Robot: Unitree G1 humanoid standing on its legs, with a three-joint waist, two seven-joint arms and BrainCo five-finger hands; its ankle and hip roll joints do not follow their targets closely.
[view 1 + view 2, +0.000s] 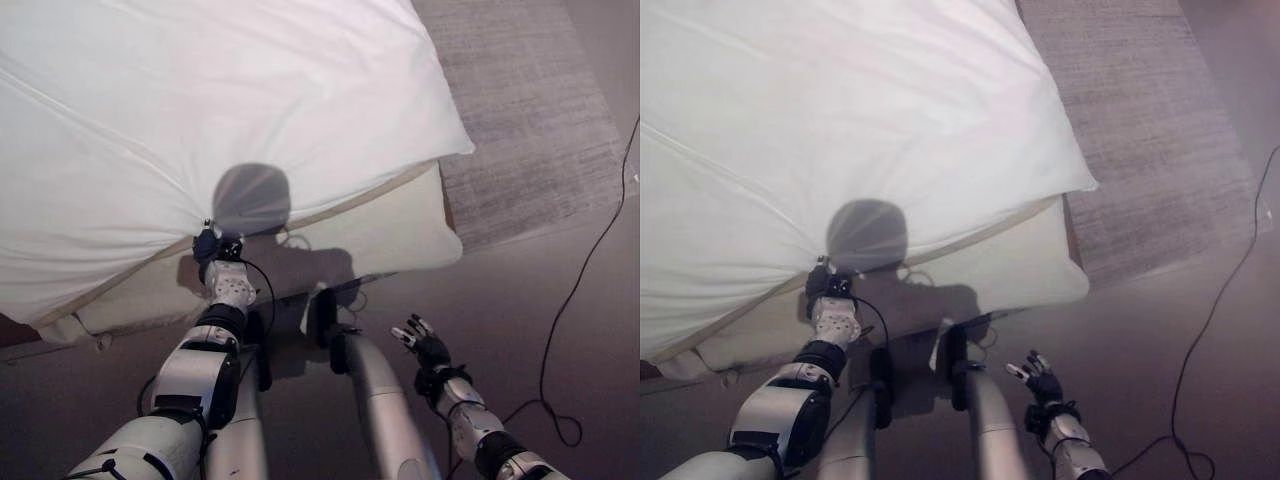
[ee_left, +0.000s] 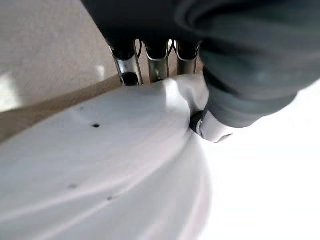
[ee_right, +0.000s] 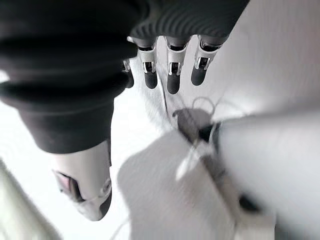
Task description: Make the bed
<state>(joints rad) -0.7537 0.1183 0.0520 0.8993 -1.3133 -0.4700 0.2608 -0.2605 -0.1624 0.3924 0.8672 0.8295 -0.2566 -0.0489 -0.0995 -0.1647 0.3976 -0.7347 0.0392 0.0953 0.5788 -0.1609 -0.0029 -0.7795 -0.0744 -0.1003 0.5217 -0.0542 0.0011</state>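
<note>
A white duvet (image 1: 200,110) covers the bed but stops short of the near edge of the cream mattress (image 1: 370,235). My left hand (image 1: 213,246) is at the duvet's near edge, its fingers curled round a bunched fold of the white duvet (image 2: 170,95); creases in the cloth run out from the hand. In the left wrist view the fingers (image 2: 126,62) and thumb (image 2: 212,127) pinch the fold. My right hand (image 1: 425,348) hangs low over the floor, apart from the bed, with its fingers (image 3: 172,65) relaxed and holding nothing.
A grey rug (image 1: 530,110) lies beside the bed at the right. The duvet's right corner (image 1: 455,145) juts past the mattress. Brown floor (image 1: 560,300) runs along the bed's near side.
</note>
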